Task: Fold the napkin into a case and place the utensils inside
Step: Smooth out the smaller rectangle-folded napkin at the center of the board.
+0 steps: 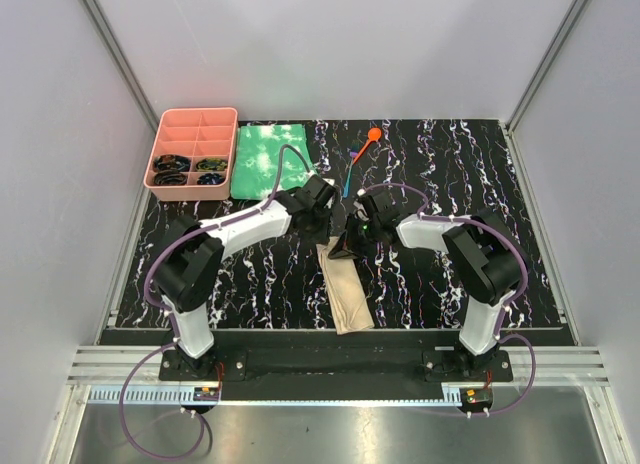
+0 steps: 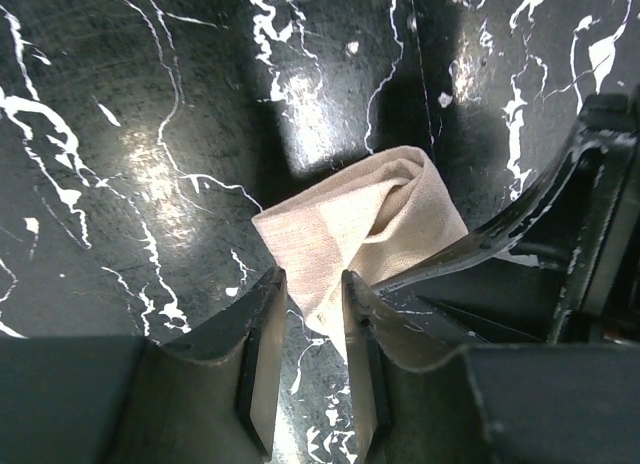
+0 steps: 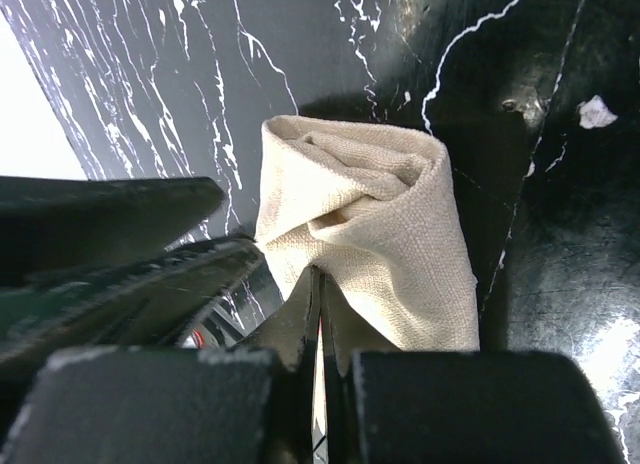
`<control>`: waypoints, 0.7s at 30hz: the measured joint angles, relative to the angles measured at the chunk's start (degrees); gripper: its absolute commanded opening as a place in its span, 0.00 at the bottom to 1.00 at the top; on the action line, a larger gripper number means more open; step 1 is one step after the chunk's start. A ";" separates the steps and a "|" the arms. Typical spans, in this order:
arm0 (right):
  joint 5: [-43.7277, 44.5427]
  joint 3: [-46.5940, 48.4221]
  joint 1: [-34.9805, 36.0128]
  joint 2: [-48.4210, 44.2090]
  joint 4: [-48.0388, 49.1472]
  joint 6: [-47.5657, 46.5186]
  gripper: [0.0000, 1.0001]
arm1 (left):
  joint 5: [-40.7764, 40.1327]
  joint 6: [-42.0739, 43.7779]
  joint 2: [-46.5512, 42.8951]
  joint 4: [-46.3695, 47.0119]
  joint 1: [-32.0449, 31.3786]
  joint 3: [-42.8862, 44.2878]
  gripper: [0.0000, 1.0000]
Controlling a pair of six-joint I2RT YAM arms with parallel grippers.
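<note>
Your napkin [image 1: 345, 284] lies on the worktop [image 1: 450, 264], on the arm-base side of the green cloth [image 1: 265, 159], its far end bunched. Right claw [image 3: 318, 314] closed, pinching a fold; left claw [image 2: 305, 354] part-open astride a corner. Pull unevenly — the fold could collapse or slip.

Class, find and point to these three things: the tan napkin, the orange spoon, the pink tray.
napkin [image 1: 347, 294], top external view, middle of the folded strip.
orange spoon [image 1: 374, 135], top external view, its round head.
pink tray [image 1: 182, 120], top external view, floor of an empty far compartment.
</note>
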 measured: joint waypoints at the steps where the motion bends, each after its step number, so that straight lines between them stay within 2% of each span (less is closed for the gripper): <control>1: -0.09 0.02 -0.09 0.00 0.13 0.04 0.00 | 0.00 0.00 0.15 0.00 -0.15 0.00 0.31; 4: -0.63 0.24 -0.44 0.07 0.17 0.17 0.00 | 0.07 -0.02 0.48 0.02 -0.74 -0.02 0.34; 8: -1.09 0.87 -0.81 0.79 0.87 0.17 0.00 | 0.11 -0.02 0.59 0.07 -1.44 -0.02 0.33; 19: -2.64 0.98 -0.96 2.62 2.49 0.57 0.00 | -0.33 -0.02 2.45 0.02 -1.53 -0.02 0.18; 21: -2.80 0.98 -0.96 2.64 2.62 0.61 0.00 | -0.52 -0.02 2.75 0.00 -1.49 -0.02 0.10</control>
